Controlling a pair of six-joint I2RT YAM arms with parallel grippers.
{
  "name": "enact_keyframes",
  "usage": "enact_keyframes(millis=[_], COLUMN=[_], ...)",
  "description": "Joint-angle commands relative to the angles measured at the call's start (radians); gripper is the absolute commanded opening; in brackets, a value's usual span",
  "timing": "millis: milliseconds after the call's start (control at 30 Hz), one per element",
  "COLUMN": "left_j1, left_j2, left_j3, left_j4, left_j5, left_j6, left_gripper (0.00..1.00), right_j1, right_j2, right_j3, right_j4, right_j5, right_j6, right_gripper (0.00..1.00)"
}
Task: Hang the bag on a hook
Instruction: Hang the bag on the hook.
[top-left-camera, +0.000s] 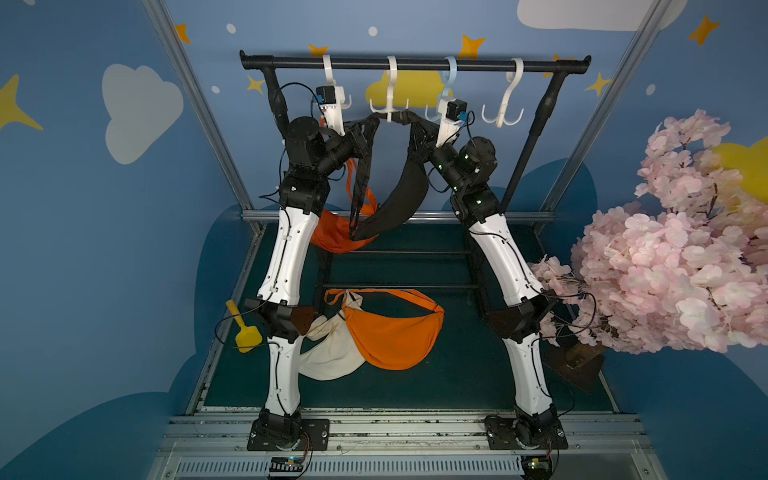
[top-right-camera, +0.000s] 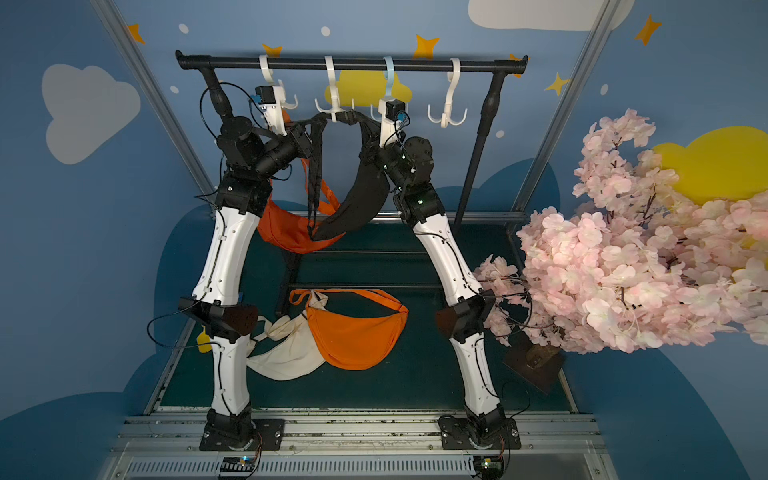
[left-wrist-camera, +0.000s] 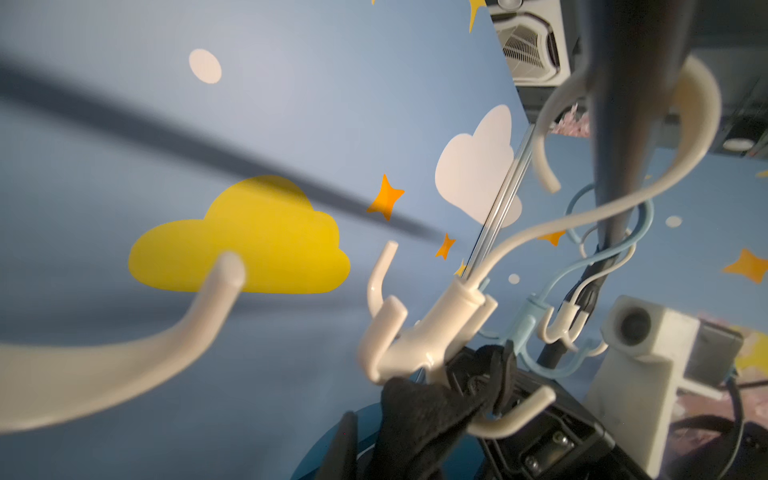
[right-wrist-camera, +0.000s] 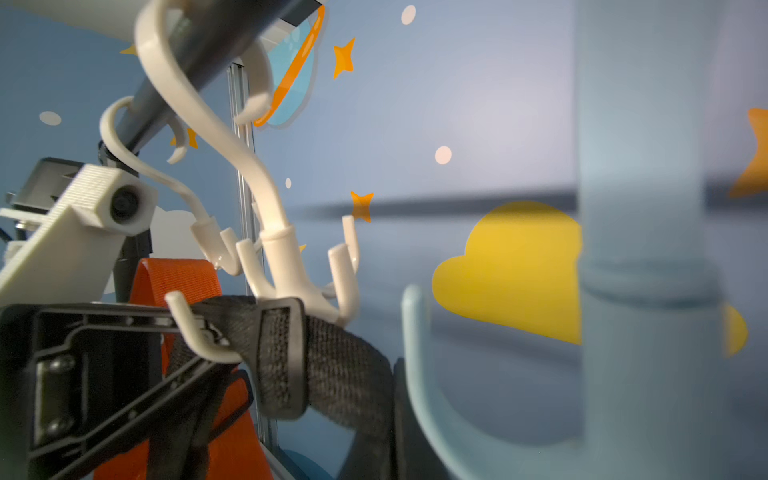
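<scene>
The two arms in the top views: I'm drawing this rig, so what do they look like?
The left arm and right arm match: glossy white curved shells, black joints and base plates, thin black cables looping alongside. The left gripper and right gripper are black, each with a white ribbed camera mount. Small green lights dot the right arm.

Bag strap (right-wrist-camera: 345, 374) coarse woven webbing; hook (right-wrist-camera: 286, 266) glossy plastic.
</scene>
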Motion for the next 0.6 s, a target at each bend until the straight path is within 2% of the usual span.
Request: enact_keyframes(millis=[0, 100, 300, 400, 467, 567], left_j1=[0.016, 0.015, 0.002, -0.009, -0.015, -0.023], left_j2=[-0.078, -0.145, -0.301, -0.375, -0.418, -0.483], left_j3=[-0.074, -0.185, -0.465, -0.595, -0.662, -0.754], left_j4=[0.066, 0.126, 0.311, 0.395, 0.421, 0.441], left_j5=[0.075, 0.126, 0.201, 0.218, 0.224, 0.218], left_j6=[0.004, 0.015, 0.031, 0.055, 0.074, 0.094], left_gripper=[0.42, 0.57, 0.77, 0.80, 0.82, 0.83], right_j1=[-0.021, -0.021, -0.019, -0.017, -0.015, -0.012], right_j2=[-0.087, -0.141, -0.246, -0.298, -0.331, -0.401], right_j3=[-0.070, -0.160, -0.349, -0.448, -0.512, -0.646], right_j4=[0.034, 0.043, 0.065, 0.073, 0.072, 0.062], right_j5=[-0.005, -0.045, -0.110, -0.135, -0.148, -0.156], right_j6=[0.013, 0.013, 0.000, 0.004, 0.000, 0.009], right_gripper=[0.00, 0.01, 0.27, 0.39, 0.54, 0.60])
